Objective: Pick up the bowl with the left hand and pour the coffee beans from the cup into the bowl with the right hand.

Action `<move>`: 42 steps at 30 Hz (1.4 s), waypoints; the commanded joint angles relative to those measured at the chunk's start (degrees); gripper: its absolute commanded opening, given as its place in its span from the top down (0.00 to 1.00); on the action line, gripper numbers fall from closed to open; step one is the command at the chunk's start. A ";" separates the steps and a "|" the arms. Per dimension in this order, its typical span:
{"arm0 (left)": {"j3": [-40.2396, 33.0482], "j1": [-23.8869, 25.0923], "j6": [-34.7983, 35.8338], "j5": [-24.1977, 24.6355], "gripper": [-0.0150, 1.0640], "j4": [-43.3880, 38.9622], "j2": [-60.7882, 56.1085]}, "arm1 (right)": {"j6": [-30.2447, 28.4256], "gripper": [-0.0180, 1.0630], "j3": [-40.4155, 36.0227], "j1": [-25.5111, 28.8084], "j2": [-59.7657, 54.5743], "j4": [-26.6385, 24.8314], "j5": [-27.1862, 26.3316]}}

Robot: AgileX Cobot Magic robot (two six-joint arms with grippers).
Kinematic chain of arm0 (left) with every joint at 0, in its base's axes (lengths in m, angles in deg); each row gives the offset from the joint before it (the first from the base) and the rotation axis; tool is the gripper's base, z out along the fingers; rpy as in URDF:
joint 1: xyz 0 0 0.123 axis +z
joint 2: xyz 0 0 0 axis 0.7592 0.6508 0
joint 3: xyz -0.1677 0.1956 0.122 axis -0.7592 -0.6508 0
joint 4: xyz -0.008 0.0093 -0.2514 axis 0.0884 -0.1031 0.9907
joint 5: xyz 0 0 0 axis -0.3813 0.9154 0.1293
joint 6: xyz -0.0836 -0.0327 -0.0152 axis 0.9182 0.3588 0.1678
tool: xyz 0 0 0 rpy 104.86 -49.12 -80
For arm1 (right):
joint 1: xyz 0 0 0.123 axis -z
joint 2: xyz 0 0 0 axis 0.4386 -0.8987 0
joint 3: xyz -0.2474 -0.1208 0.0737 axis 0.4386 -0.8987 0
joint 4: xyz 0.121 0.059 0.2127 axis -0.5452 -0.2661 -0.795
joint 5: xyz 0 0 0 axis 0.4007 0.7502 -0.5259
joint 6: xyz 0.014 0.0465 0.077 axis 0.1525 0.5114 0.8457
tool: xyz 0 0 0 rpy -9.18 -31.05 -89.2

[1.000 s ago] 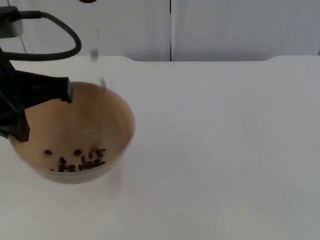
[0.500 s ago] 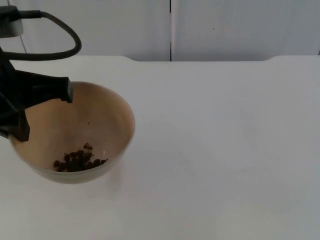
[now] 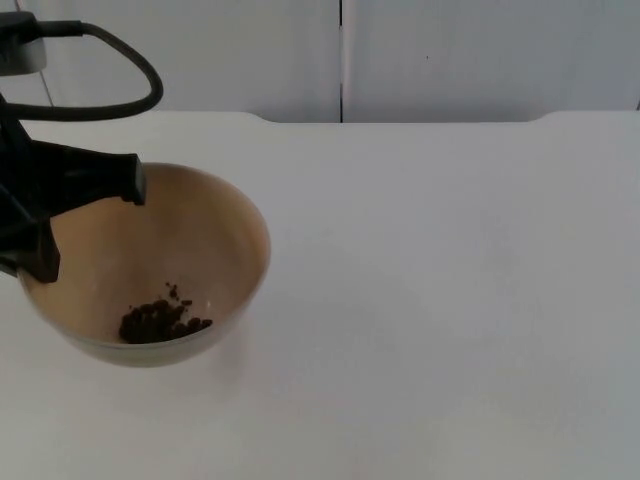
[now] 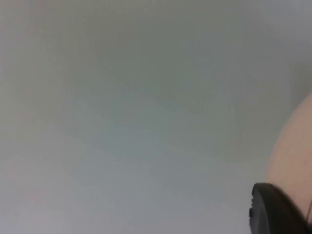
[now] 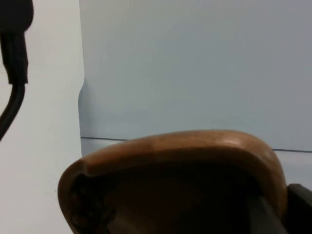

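A: Left claw (image 3: 45, 215) first. Where does it sit against the bowl (image 3: 215, 215)?

B: Top view: clamped on the bowl's rim at the side nearest the left arm. One black finger lies across the rim on the inside; the left wrist view has a fingertip against the tan outer wall. So it is gripping the bowl, with the bowl body reaching from the claw toward the tabletop's (image 3: 450, 300) middle.

A: Contents?

B: Coffee beans (image 3: 160, 320) in a small dark heap, low inside, against the wall nearest the camera. Judgement: the bowl tips slightly that way, which is why they pool there.

A: Right claw (image 5: 273, 214)?

B: Right wrist view: it grips the brown wooden cup (image 5: 175, 161), a dark finger pressed to the cup's wall. The mouth faces the camera. I cannot make out any beans inside it.

A: The relation that counts?

B: Cup over bowl. The top view gives no cup, so I cannot fix which way it lies from the bowl's opening. Judgement: pour likely finished or close to it. If more must fall, the cup mouth has to stand above the open bowl, away from the left claw's finger.
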 commanded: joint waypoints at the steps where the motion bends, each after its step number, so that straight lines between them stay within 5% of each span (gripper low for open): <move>1: 0.19 -0.32 0.01 -0.39 0.99 0.63 -0.55 | -0.47 0.98 0.55 -0.39 0.56 0.77 -0.76; 16: 0.19 -0.32 0.01 -0.39 0.99 0.63 -0.55 | 1.55 0.98 0.55 0.38 0.56 -2.23 -0.58; 30: 0.19 -0.32 0.01 -0.44 0.99 0.62 -0.55 | 10.21 0.98 0.55 3.72 0.56 -4.40 -0.09; 42: 0.19 -0.32 0.01 -0.56 0.99 0.62 -0.55 | 10.31 0.98 0.55 3.72 0.56 -5.36 -0.20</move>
